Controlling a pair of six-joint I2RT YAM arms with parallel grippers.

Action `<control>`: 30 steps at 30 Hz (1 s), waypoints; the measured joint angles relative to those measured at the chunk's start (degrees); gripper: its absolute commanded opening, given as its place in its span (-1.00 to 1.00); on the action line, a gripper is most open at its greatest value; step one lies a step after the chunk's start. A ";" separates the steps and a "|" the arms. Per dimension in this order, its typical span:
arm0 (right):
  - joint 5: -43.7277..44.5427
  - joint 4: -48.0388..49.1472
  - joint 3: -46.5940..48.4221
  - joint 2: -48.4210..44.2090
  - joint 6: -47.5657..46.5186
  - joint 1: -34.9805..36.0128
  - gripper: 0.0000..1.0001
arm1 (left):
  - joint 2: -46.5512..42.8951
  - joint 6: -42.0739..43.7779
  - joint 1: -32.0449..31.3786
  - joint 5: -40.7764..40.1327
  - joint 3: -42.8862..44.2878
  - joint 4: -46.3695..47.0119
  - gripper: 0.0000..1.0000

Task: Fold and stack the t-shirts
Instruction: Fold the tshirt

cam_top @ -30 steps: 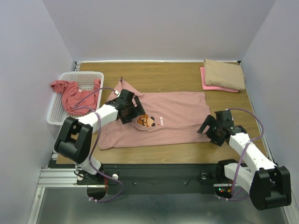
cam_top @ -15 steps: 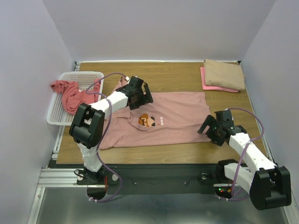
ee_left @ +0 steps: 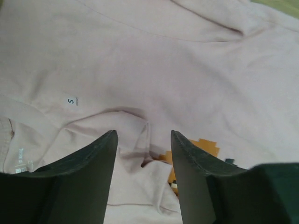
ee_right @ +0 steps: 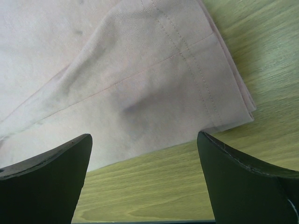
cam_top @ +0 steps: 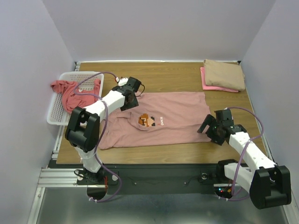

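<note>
A dusty-pink t-shirt [cam_top: 173,119] with a pixel graphic [cam_top: 147,120] lies spread flat on the wooden table [cam_top: 168,74]. My left gripper [cam_top: 132,99] hovers low over its collar end. In the left wrist view the left gripper [ee_left: 142,133] is open, straddling a small raised fold of the pink cloth [ee_left: 163,60] without pinching it. My right gripper [cam_top: 205,127] is wide open by the shirt's near right corner. In the right wrist view the right gripper [ee_right: 145,135] is over bare wood, the hem [ee_right: 140,70] just ahead. A coral-red t-shirt [cam_top: 70,95] hangs out of the basket.
The white mesh basket [cam_top: 88,75] stands at the left edge. A folded tan t-shirt [cam_top: 225,73] rests on a folded bright pink one [cam_top: 208,84] at the back right corner. Walls close in the table on three sides.
My left gripper moved from the shirt's chest back toward the collar end, and its jaws narrowed. The right arm stayed still.
</note>
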 measured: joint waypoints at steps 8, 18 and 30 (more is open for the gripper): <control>-0.33 -0.07 0.04 0.26 -0.35 0.00 1.00 | 8.00 -0.07 1.60 -0.90 0.15 -0.57 -0.11; -0.35 -0.04 0.04 0.57 -0.37 0.00 1.00 | 9.88 0.37 1.90 -0.83 1.18 0.11 -0.10; -0.39 -0.07 0.04 1.01 -0.61 0.00 1.00 | 11.39 0.66 1.92 -0.48 1.70 0.94 -0.97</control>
